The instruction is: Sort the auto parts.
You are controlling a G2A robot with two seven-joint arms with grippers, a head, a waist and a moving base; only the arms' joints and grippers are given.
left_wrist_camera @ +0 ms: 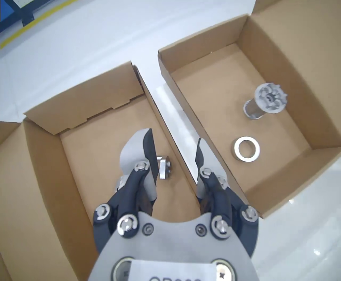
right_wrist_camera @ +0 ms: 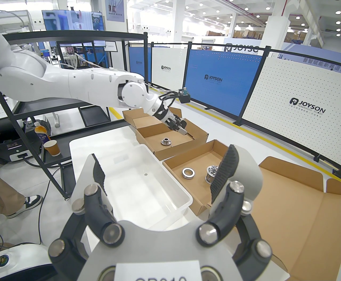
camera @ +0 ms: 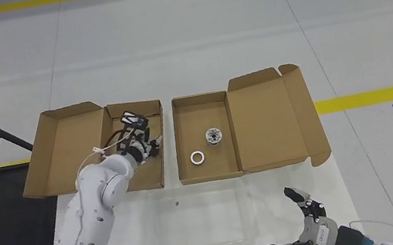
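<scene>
Two open cardboard boxes stand side by side. My left gripper [left_wrist_camera: 173, 155] hangs open over the left box [left_wrist_camera: 88, 159]; a small flanged metal part [left_wrist_camera: 165, 170] lies on the box floor beside one finger, free of both pads. It also shows as the flanged part [right_wrist_camera: 165, 141] below the left gripper [right_wrist_camera: 179, 126]. The right box [camera: 212, 168] holds a metal ring [camera: 197, 157] and a toothed cylindrical part [camera: 214, 135]. My right gripper [right_wrist_camera: 162, 170] is open and empty near the table's front right, also seen as the right gripper [camera: 287, 221].
A white plastic tray [right_wrist_camera: 143, 175] sits on the table in front of the boxes, with a tiny speck on its floor. Both boxes have lids folded outward, the right lid [camera: 270, 118] lying wide. A black frame [right_wrist_camera: 53, 170] stands beside the table.
</scene>
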